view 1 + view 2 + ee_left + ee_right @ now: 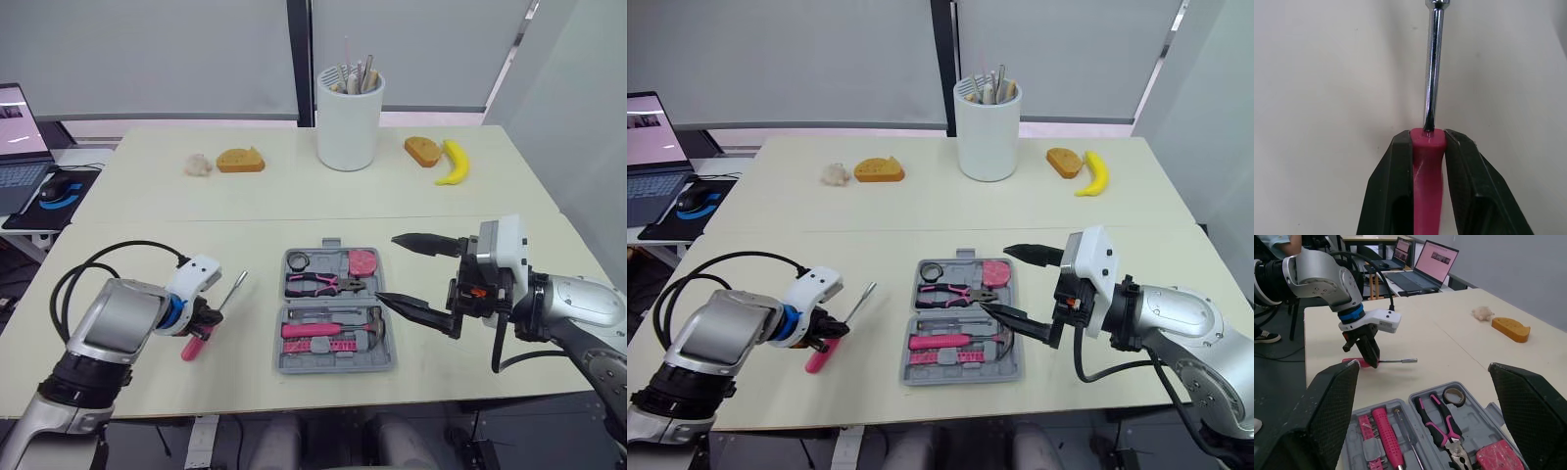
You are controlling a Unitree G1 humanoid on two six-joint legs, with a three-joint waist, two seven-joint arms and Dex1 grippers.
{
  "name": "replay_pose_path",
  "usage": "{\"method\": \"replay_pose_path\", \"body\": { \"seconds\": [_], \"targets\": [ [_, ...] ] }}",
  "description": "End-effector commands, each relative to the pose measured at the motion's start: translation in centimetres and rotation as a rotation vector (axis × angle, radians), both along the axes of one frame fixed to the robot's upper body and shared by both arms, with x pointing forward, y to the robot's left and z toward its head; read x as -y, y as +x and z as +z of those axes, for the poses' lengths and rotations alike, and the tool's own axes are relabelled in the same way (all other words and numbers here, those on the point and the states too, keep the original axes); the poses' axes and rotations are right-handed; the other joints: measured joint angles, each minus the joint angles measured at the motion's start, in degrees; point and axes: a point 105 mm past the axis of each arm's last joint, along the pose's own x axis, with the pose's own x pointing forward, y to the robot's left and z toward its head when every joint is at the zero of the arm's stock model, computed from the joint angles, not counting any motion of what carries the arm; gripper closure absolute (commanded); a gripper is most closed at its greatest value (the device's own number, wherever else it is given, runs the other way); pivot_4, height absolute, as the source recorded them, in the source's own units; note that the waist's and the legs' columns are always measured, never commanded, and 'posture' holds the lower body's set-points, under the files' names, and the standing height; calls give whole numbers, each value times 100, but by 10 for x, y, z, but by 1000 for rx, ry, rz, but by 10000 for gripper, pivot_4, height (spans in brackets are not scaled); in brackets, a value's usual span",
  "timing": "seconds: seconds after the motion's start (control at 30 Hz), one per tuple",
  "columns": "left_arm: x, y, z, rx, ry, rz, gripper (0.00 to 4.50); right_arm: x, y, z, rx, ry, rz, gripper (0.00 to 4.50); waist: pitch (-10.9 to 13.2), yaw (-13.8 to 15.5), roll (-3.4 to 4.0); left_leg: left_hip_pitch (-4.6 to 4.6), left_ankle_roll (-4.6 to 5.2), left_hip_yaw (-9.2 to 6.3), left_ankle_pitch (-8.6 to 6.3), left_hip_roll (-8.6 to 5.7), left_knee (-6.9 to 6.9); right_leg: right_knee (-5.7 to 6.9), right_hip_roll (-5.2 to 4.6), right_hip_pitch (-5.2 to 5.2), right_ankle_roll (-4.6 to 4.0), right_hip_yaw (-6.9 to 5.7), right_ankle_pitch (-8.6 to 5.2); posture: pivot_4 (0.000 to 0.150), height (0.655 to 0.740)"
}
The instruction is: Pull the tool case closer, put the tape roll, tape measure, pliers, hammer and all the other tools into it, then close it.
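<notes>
One tool left, I judge. Head views: left pincer (203, 318) grips the pink screwdriver (230, 292) at 9 o'clock of the open tool case (333, 367); right pincer (386, 267) gapes wide at 3 o'clock. Left wrist: handle pinched. Right wrist: pliers (1442, 423), tape roll (1453, 395) inside (lid unclosed).

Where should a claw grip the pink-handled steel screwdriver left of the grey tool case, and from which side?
Grip the pink-handled steel screwdriver by its thick handle near the shaft, from above, as the left claw does: the handle is broad, the chrome shaft thin.
</notes>
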Motion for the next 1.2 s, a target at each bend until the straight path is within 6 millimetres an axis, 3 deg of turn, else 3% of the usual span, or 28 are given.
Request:
{"method": "replay_pose_path", "body": {
  "seconds": [0.03,0.13,0.3,0.53,0.6,0.77,0.93,1.07,1.2],
  "targets": [
    [7,8,-7,18,19,-8,39417,-2,-6,7,41,7,6,0,0,6,0,0,0,0,0,-1,0,0,-1,0,0,0,0,1500,7400],
    [16,12,-14,21,-1,-14,39417,-1,-6,8,43,3,2,0,-7,19,12,1,0,-1,0,-2,-1,-1,-2,1,0,-1,0,1500,7400],
    [22,10,-10,33,-32,-42,23723,0,-6,9,43,-3,1,0,-14,85,24,3,0,0,0,-7,-1,-3,-9,4,0,-1,0,1500,7400],
    [2,-3,24,165,-82,-48,1171,-2,-1,-1,40,-75,37,0,-11,64,19,0,0,1,0,-2,-5,-9,-9,-2,0,-2,0,1500,7400],
    [-12,-15,35,197,-102,-20,504,-6,1,-4,43,-91,63,0,-11,19,20,1,-1,2,0,1,-6,-11,-9,-2,-1,-2,0,1500,7400],
    [-23,-54,61,315,-219,-112,504,-12,4,-17,65,-151,137,0,-10,-18,21,1,-1,5,0,2,-9,-22,-15,-1,-2,-5,0,1500,7400],
    [-47,-70,75,482,-223,-90,504,-17,8,-19,95,-145,151,0,-9,42,23,1,-2,3,-1,2,-10,-40,-22,3,-4,-13,1,1500,7400],
    [-60,-80,62,447,-136,-124,504,-18,7,-24,93,-151,163,0,-9,106,24,1,-5,5,-4,1,-13,-64,-30,2,-5,-16,3,1500,7400],
    [-52,-67,55,468,-222,-97,504,-17,6,-24,95,-153,152,0,-8,178,26,0,-6,4,-5,-5,-15,-67,-39,-2,-5,-21,3,1500,7400]
  ]
}}
